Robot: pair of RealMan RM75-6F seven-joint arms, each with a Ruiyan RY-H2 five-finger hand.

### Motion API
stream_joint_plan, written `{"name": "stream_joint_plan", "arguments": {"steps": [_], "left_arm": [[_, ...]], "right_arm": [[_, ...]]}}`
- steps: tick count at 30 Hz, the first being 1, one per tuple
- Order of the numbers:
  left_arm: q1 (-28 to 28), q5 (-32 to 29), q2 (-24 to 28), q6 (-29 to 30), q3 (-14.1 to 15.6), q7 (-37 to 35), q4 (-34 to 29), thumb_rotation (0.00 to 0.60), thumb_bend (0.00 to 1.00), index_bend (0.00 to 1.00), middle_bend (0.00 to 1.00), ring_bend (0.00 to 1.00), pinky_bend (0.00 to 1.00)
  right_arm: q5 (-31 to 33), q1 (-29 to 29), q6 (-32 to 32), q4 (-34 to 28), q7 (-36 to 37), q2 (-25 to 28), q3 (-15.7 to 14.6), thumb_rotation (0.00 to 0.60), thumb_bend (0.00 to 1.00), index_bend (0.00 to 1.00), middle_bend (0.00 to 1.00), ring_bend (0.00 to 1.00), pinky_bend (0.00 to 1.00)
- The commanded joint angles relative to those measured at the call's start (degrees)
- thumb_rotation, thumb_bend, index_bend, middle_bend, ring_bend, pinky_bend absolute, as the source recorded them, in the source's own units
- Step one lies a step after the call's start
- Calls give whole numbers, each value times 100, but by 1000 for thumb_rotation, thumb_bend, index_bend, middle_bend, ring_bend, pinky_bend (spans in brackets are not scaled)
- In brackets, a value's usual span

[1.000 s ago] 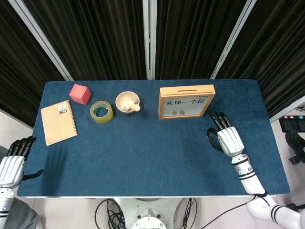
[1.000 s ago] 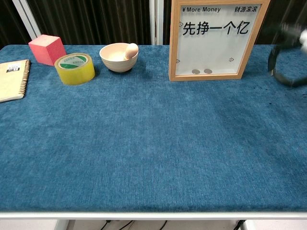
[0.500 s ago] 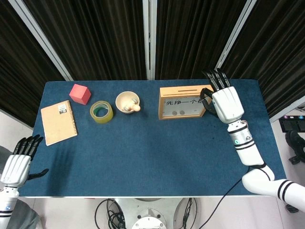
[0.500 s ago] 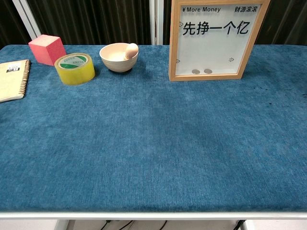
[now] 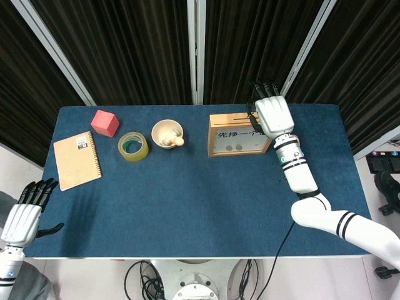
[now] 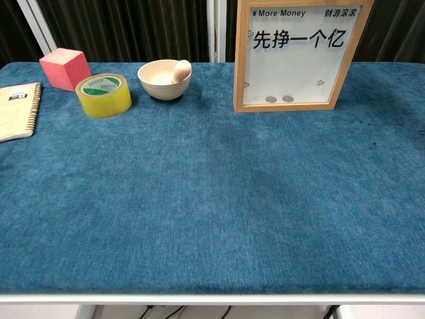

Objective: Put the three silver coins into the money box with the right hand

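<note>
Coins [image 6: 279,99] lie inside the money box [image 6: 300,56]: two silver discs rest side by side at the bottom behind its clear front pane. A third coin cannot be made out anywhere. The right robot hand [image 5: 272,114] is over the money box's top right end, back of the hand up, fingers reaching toward the slot; whether anything is pinched beneath it cannot be told. The left robot hand [image 5: 25,215] hangs off the bench [image 6: 212,199] edge far left of the money box, fingers spread and holding nothing. Left of the money box stand a bowl [image 6: 163,79] with a pestle [image 6: 182,68], then a yellow tape roll [image 6: 103,94], a pink cube [image 6: 64,68] and a notebook [image 6: 16,111].
</note>
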Motion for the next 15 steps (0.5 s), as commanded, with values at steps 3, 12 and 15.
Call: {"name": "stream_joint_plan", "arguments": {"steps": [3,12,15], "left_arm": [[-10,-12,-10,-15,-1,-13,2,600,41,42,40,0,0],[-17,-26,-5,-32,9,-13,4,600,41,42,40,0,0],[-18,-20,1,-22,12,-35,-4,600,41,42,39,0,0]], "right_arm": [[275,159,82,112,-238,-148,-43,600,444,714,88,0,0],[696,252,143,66,-367,-207,-129,600,445,716,87,0,0],[778,279,169,21,-420,-186,-160,600,446,717,86,0,0]]}}
